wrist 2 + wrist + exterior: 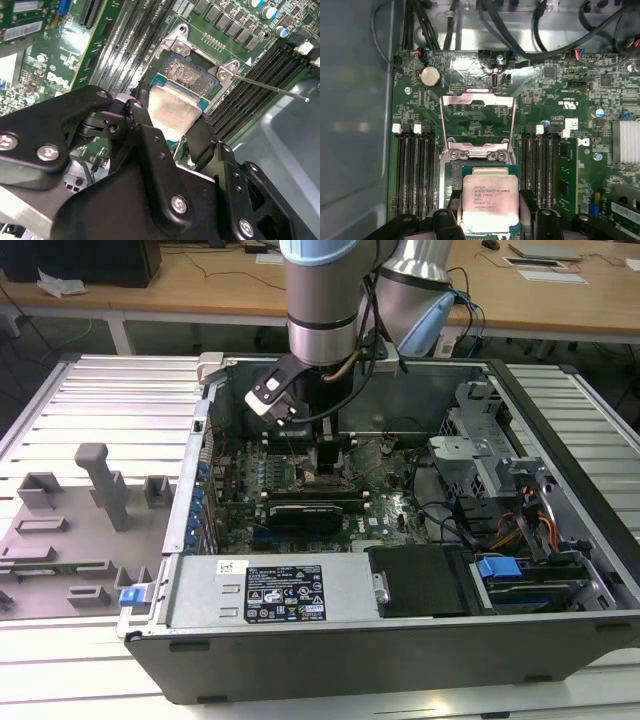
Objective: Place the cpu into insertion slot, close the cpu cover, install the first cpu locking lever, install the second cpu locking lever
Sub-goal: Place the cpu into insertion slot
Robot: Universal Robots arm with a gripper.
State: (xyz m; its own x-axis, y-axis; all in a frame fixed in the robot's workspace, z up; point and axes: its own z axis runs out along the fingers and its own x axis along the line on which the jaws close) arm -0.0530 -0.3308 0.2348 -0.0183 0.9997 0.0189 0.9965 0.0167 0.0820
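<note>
My gripper (328, 456) reaches down into the open computer case, over the green board. In both wrist views its black fingers (527, 206) clamp two opposite sides of the cpu (487, 199), a silver-topped square chip on a green carrier. The cpu (172, 112) hangs slightly tilted just above and partly over the insertion slot (194, 67), whose pale pin field shows beyond the chip's edge. The cpu cover (477, 100), a silvery frame with a big window, stands flipped open behind the slot. My gripper (170, 127) is shut on the chip.
A thin metal lever rod (270, 87) sticks out beside the socket. Black memory slots (412, 170) flank it on both sides. A grey power supply (290, 590) and a drive cage (480, 465) crowd the case. A grey fixture tray (90, 510) lies at the exterior view's left.
</note>
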